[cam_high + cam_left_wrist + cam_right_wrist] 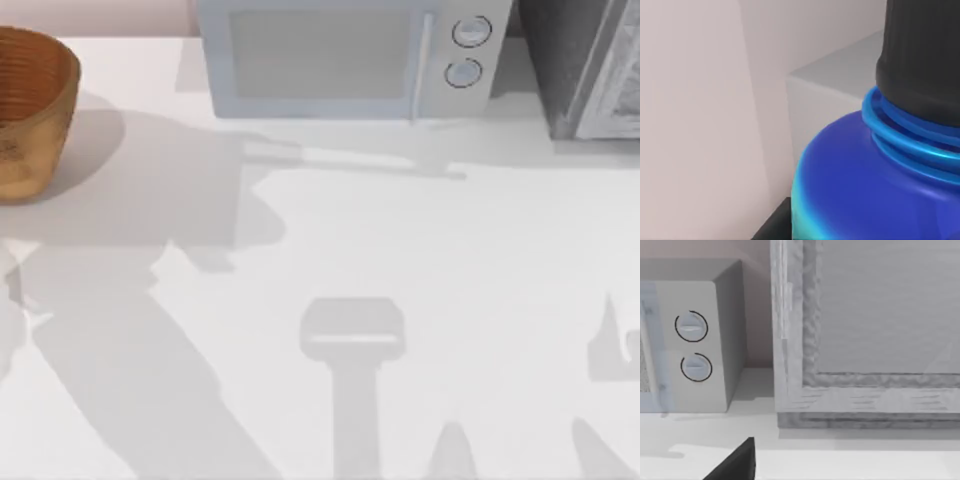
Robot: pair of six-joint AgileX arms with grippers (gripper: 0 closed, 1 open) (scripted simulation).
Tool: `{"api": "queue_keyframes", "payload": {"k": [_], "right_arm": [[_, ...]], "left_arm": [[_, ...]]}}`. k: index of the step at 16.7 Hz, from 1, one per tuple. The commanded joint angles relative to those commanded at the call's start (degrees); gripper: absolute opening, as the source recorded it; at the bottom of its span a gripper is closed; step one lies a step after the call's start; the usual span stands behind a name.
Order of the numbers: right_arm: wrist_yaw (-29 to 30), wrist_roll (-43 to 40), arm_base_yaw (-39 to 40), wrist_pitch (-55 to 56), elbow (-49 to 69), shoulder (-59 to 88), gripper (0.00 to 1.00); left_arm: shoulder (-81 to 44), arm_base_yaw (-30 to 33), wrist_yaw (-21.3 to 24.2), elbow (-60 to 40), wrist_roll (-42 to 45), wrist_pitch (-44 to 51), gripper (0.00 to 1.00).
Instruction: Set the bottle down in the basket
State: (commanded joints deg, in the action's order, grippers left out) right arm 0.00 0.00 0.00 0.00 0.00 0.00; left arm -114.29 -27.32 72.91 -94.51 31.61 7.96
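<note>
The bench (pixel 400 260) is a white surface carrying arm shadows across its middle and near edge.

At the far edge, centre, stands a pale microwave (pixel 345 55) with two round dials on its right side. To its right, at the far right corner, sits a grey textured box-like unit (pixel 585 65); the right wrist view faces its framed front, with the microwave beside it.

The basket (pixel 30 110) rests at the far left corner of the bench (partly cut off by the top view's left edge), tan-orange wicker with a ribbed interior; what can be seen of its inside holds nothing.

The bottle (pixel 875 185) appears very close in the left wrist view: blue shoulder, a teal tint lower on the body, blue neck rings and a black ribbed cap (pixel 920 60). A pale wall and a grey box corner lie behind it. Its position relative to the bench or basket cannot be told.

Pincer state of either arm: cannot tell. A dark part (pixel 735 462) edges into the right wrist view.
</note>
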Motion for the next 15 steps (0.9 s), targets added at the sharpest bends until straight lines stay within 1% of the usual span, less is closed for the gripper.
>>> {"api": "queue_keyframes", "payload": {"k": [3,6,13,15], "right_arm": [[0.0,0.0,0.0,0.0,0.0,0.0,1.0],[0.0,0.0,0.0,0.0,0.0,0.0,1.0],[0.0,0.0,0.0,0.0,0.0,0.0,1.0],[0.0,0.0,0.0,0.0,0.0,0.0,1.0]], "left_arm": [[0.3,-3.88,3.46,-1.93,2.36,6.93,0.0],[0.7,-5.76,5.17,-2.42,3.6,10.37,0.0],[0.46,-5.59,5.13,-2.28,3.68,10.4,0.0],[0.46,-5.08,4.53,-1.62,2.78,8.88,0.0]]}}
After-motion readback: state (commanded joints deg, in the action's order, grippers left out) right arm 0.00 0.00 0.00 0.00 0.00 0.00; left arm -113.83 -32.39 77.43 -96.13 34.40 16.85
